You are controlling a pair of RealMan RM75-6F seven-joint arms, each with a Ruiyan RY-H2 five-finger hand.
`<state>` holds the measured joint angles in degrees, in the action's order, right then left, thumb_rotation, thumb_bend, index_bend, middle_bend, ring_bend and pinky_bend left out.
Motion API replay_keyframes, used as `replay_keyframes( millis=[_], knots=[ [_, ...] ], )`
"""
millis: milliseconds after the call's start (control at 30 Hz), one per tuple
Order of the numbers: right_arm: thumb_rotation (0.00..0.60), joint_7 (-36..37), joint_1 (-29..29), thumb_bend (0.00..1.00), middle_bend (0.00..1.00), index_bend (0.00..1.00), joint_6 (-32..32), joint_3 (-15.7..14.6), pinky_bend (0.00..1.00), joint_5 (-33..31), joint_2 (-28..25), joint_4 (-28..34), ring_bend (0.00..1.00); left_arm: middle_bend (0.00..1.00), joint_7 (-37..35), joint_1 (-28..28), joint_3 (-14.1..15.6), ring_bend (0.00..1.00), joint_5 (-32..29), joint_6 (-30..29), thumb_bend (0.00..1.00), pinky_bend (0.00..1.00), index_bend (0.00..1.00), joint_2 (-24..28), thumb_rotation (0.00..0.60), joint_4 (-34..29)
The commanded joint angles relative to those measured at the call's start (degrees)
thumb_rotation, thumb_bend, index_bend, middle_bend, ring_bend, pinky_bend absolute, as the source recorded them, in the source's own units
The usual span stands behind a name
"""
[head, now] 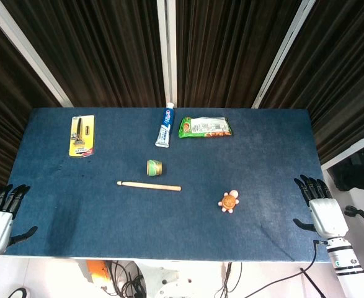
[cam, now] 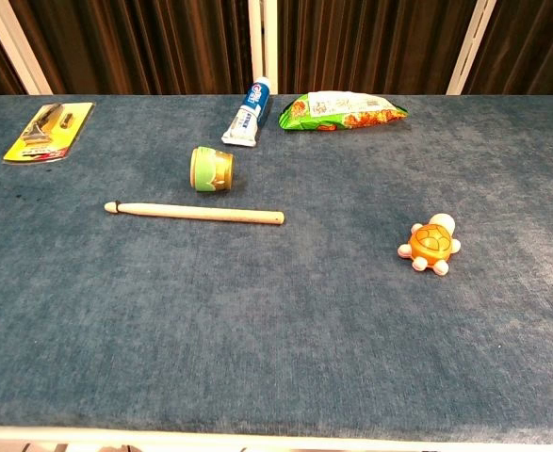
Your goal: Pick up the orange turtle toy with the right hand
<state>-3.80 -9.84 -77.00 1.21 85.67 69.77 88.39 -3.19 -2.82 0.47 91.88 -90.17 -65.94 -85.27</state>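
Observation:
The orange turtle toy (head: pixel 229 201) (cam: pixel 431 242) lies on the blue table cloth, right of centre and toward the front edge. My right hand (head: pixel 319 205) hovers over the table's right front corner, fingers spread and empty, well to the right of the turtle. At the left front corner my left hand (head: pixel 0 214) is also spread, holding nothing. Neither hand shows in the chest view.
A wooden stick (head: pixel 149 185) (cam: pixel 194 213) lies left of the turtle, a small green jar (head: pixel 155 167) (cam: pixel 211 169) behind it. Toothpaste (head: pixel 165 126) (cam: pixel 247 112), a green snack bag (head: pixel 205 127) (cam: pixel 343 109) and a yellow razor pack (head: pixel 82 136) (cam: pixel 49 131) line the back.

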Motion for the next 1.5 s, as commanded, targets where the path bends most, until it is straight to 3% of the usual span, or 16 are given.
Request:
replay_keyframes(
  millis=[33, 367, 567, 867, 1067, 1267, 1500],
  knots=[
    [0.6, -0.24, -0.24, 0.04, 0.0, 0.0, 0.19, 0.09, 0.0, 0.15, -0.02, 0.2, 0.0, 0.08, -0.13, 0.0, -0.01, 0.0, -0.12, 0.15, 0.12, 0.01, 0.1, -0.21, 0.6, 0.21],
    [0.6, -2.61, -2.72, 0.05, 0.0, 0.0, 2.72, 0.15, 0.0, 1.98, -0.33, 0.91, 0.0, 0.08, -0.29, 0.16, -0.09, 0.0, -0.22, 0.0, 0.12, 0.01, 0.1, -0.53, 0.6, 0.69],
    [0.6, -5.35, -7.82, 0.07, 0.03, 0.0, 8.71, 0.11, 0.0, 4.77, 0.75, -0.73, 0.0, 0.08, -0.19, -0.06, -0.03, 0.0, -0.16, 0.51, 0.12, 0.01, 0.1, -0.56, 0.6, 0.18],
    [0.6, -3.5, -16.44, 0.07, 0.11, 0.03, 18.71, 0.35, 0.0, 7.35, 4.71, -5.36, 0.04, 0.08, 0.7, -0.17, 0.03, 0.0, -0.48, 1.16, 0.12, 0.01, 0.1, -0.59, 0.6, -0.15],
    [0.6, -5.64, -20.03, 0.09, 0.19, 0.12, 21.17, 1.16, 0.0, 7.77, 7.73, -6.07, 0.12, 0.08, 0.04, 0.17, -0.2, 0.0, -1.55, 1.24, 0.12, 0.01, 0.1, -0.24, 0.6, -0.08],
    [0.6, -8.24, -22.17, 0.12, 0.31, 0.34, 22.17, 1.33, 0.0, 7.82, 10.62, -7.23, 0.24, 0.08, -0.85, 0.07, -0.15, 0.0, -1.72, 1.74, 0.12, 0.01, 0.11, -0.44, 0.6, 0.85],
    [0.6, -9.15, -23.96, 0.14, 0.32, 0.35, 23.36, 0.97, 0.0, 7.26, 13.22, -8.57, 0.25, 0.08, -1.82, 0.33, -0.14, 0.0, -1.93, 1.6, 0.12, 0.01, 0.11, -0.47, 0.6, 1.74]
  ],
)
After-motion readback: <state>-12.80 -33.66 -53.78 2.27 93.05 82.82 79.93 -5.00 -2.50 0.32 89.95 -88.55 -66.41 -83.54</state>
